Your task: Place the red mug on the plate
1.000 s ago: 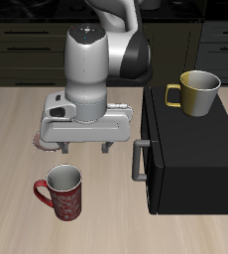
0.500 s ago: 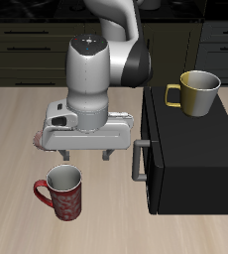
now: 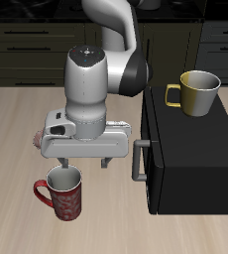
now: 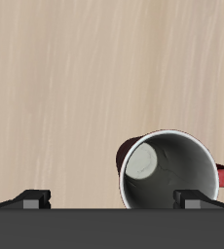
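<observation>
Item: dark red mottled mug with red loop handle, grey-white inside and pale rim, the red mug [image 3: 62, 191]. It stood upright on the pale wooden table [image 3: 17, 129], near the front edge, handle turned away from the black cabinet. In the wrist view the red mug [image 4: 168, 175] showed its open mouth from above, partly cut off by the gripper body.

Item: small round plate with red-brown patterned rim, the plate [image 3: 37, 140]. It lay on the table farther back than the mug, almost wholly hidden behind the arm; only a sliver of rim showed.

Item: white and grey two-finger gripper [image 3: 87, 161]. It hung above the table, just behind and above the mug, touching nothing. Its fingers [image 3: 106, 160] were spread wide and empty.

Item: black box-shaped cabinet with grey bar handle, the black cabinet [image 3: 190, 159]. It stood beside the gripper.

Item: yellow glazed mug with loop handle, the yellow mug [image 3: 196, 92]. It stood upright on top of the cabinet.
</observation>
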Motion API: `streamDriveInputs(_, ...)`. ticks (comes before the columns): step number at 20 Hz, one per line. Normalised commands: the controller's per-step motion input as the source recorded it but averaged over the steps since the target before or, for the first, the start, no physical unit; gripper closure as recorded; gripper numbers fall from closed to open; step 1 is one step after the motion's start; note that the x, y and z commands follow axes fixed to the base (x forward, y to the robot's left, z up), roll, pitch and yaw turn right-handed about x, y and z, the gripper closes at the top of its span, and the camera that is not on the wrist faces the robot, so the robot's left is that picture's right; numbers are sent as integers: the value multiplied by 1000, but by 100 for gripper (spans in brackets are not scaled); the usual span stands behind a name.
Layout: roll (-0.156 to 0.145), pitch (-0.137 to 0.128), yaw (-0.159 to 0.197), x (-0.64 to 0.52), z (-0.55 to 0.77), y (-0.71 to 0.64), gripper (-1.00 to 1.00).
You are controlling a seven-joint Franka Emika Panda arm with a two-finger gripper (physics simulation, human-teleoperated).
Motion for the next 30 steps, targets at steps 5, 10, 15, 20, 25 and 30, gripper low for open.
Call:
streamDriveInputs(5, 10, 8, -6, -31, -142, 62, -100)
streamDriveInputs(10, 8, 33, -25, 5, -220, 0, -100)
streamDriveInputs(15, 2, 29, -1, -7, -208, -15, -100)
streamDriveInputs(20, -1, 18, -18, 16, -154, -31, -100)
streamDriveInputs(25, 20, 5, -4, 9, -109, 51, 100)
streamDriveInputs(30, 10, 10, -5, 39, -80, 23, 100)
